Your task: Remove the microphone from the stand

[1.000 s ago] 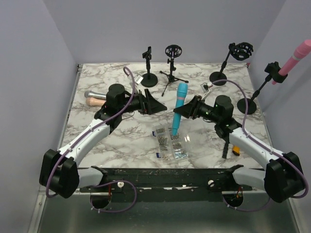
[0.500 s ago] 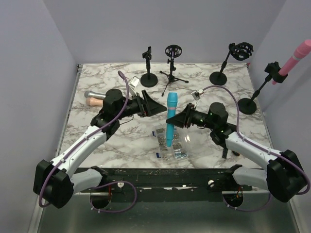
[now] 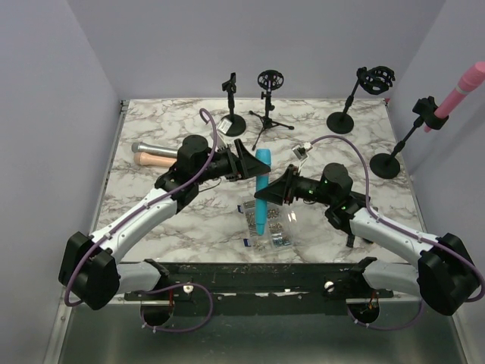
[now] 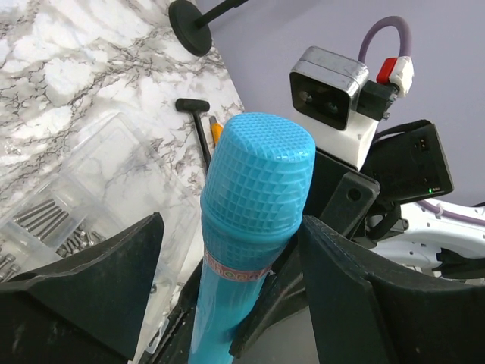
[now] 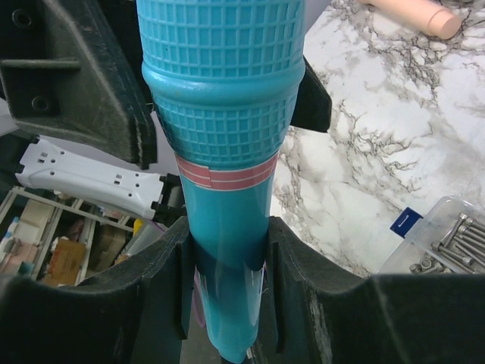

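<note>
A marble-patterned table (image 3: 151, 220) sits between plain lilac walls, and the blue microphone (image 3: 261, 189) is held near its middle over a clear box of screws (image 3: 274, 233). Its head points to the far side, well apart from the stands (image 3: 233, 106) along the far edge. The right gripper (image 3: 269, 193) reaches in from the right with its fingers (image 5: 159, 265) clamped on the slim body. The left gripper (image 3: 254, 161) straddles the meshed head from the left, jaws parted, with a clear gap on one side.

a lab test cell — plain lilac walls (image 3: 45, 114) around a marble-print table (image 3: 151, 125)
</note>
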